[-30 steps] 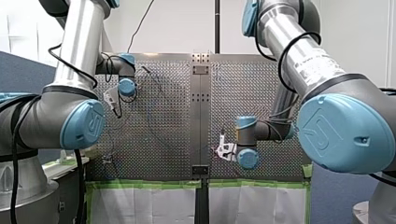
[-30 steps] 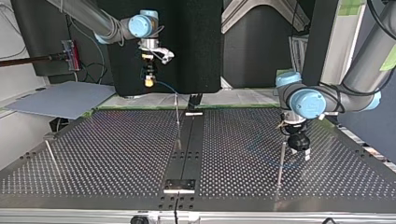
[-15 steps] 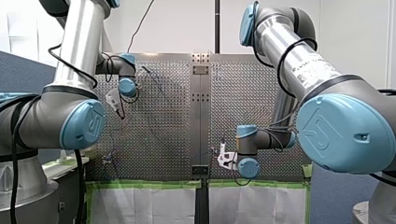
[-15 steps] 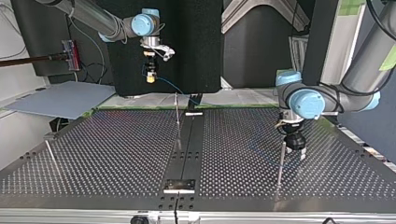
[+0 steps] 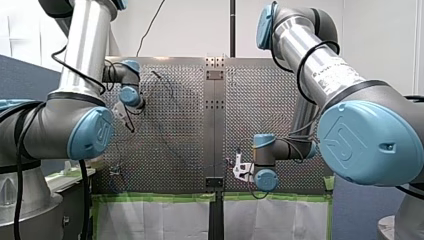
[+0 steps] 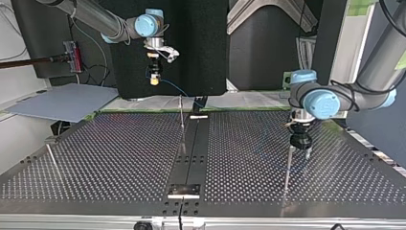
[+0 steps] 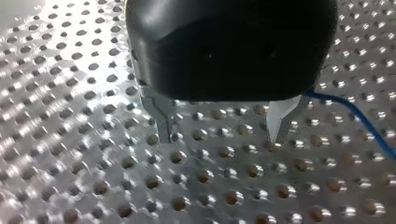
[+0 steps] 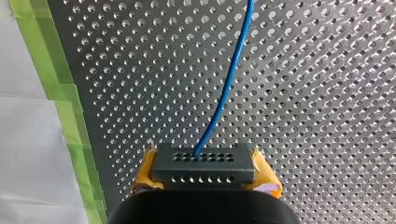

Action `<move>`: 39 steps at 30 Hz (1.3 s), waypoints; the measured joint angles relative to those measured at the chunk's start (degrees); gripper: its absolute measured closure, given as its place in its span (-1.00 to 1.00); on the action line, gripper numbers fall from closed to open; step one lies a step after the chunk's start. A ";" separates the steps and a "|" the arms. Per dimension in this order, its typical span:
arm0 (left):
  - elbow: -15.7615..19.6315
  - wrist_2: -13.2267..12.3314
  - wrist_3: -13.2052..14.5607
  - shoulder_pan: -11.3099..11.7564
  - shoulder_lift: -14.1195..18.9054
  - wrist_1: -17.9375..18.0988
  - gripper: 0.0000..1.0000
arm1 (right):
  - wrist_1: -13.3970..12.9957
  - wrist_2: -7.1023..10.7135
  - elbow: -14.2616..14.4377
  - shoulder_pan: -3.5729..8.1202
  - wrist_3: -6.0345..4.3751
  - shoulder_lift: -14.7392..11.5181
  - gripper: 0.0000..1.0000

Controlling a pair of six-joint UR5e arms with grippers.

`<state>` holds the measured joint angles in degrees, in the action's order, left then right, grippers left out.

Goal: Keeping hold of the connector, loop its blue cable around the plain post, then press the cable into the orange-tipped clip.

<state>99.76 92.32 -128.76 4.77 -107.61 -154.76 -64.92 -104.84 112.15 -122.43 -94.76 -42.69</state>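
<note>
Connector (image 8: pixel 203 168) clamped between right jaws' yellow pads (image 8: pixel 145 173); blue cable (image 8: pixel 229 84) runs straight ahead over tabletop (image 8: pixel 327 93). Left jaws open, empty, cable just beside them, thin post (image 6: pixel 287 167) close by. Step: looping, seemingly not yet round post. Next: swing connector round post, grip firm, cable taut.

Three thin posts are rising from the desk (image 6: pixel 119 158): a middle post (image 6: pixel 182 122) near the top view's far edge, a left post (image 6: pixel 52 160) at that view's left edge, and a right post (image 6: pixel 287 167) just beside my left hand (image 6: pixel 302 149). The blue cable (image 6: pixel 174 89) is slanting from the connector (image 8: pixel 203 168) in my right hand (image 6: pixel 153 79) over the far edge. Between the posts, wide bare stretches are lying open.
</note>
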 joint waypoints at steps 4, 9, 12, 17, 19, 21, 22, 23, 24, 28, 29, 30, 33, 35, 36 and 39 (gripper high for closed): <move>1.02 -2.21 -2.22 0.56 0.00 0.52 -1.00 | -0.03 0.03 -0.03 -0.02 0.00 0.00 1.00; 2.61 -4.02 -5.27 0.97 0.00 1.79 -1.00 | -0.02 0.06 0.01 -0.05 0.00 0.00 1.00; 3.73 -4.34 -7.10 1.17 -0.01 3.07 -1.00 | 0.01 0.06 0.01 -0.15 0.00 0.00 1.00; 4.84 -4.20 -9.87 1.41 -0.18 3.83 -1.00 | 0.00 0.06 0.04 -0.28 0.00 0.01 1.00; 5.04 -4.15 -10.77 1.38 -0.56 3.71 -1.00 | -0.02 0.06 0.04 -0.29 0.00 0.00 1.00; 5.16 -4.15 -11.77 1.22 -1.28 3.38 -1.00 | -0.03 0.07 0.04 -0.30 0.00 0.00 1.00; 5.19 -4.12 -12.21 1.12 -1.66 3.23 -1.00 | -0.02 0.06 0.05 -0.31 0.00 0.01 1.00; 5.21 -4.00 -12.85 0.96 -2.25 3.05 -1.00 | -0.02 0.06 0.05 -0.31 0.00 0.00 1.00; 5.24 -3.79 -13.29 0.85 -2.73 2.93 -1.00 | -0.02 0.07 0.05 -0.31 0.00 0.00 1.00; 5.52 -2.18 -13.62 0.56 -4.55 2.17 -1.00 | -0.03 0.07 0.03 -0.32 0.00 0.00 1.00; 5.56 -1.68 -13.30 0.52 -4.81 1.89 -1.00 | -0.03 0.07 0.04 -0.32 0.00 0.00 1.00; 5.57 -1.35 -13.05 0.50 -4.94 1.68 -1.00 | -0.04 0.06 0.04 -0.32 -0.01 0.00 1.00; 5.60 -0.65 -12.20 0.49 -5.13 0.86 -1.00 | -0.04 0.07 0.04 -0.33 -0.01 0.00 1.00; 5.63 -0.16 -11.48 0.46 -5.16 0.11 -1.00 | -0.04 0.06 0.03 -0.32 -0.01 0.00 1.00; 5.64 0.04 -11.12 0.44 -5.15 -0.24 -1.00 | -0.04 0.07 0.02 -0.33 -0.01 0.00 1.00; 5.64 0.48 -9.73 0.42 -5.11 -1.72 -1.00 | -0.04 0.06 0.03 -0.37 -0.01 0.00 1.00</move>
<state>105.40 92.80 -138.50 5.18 -112.72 -156.48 -64.96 -104.78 112.18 -122.80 -94.77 -42.69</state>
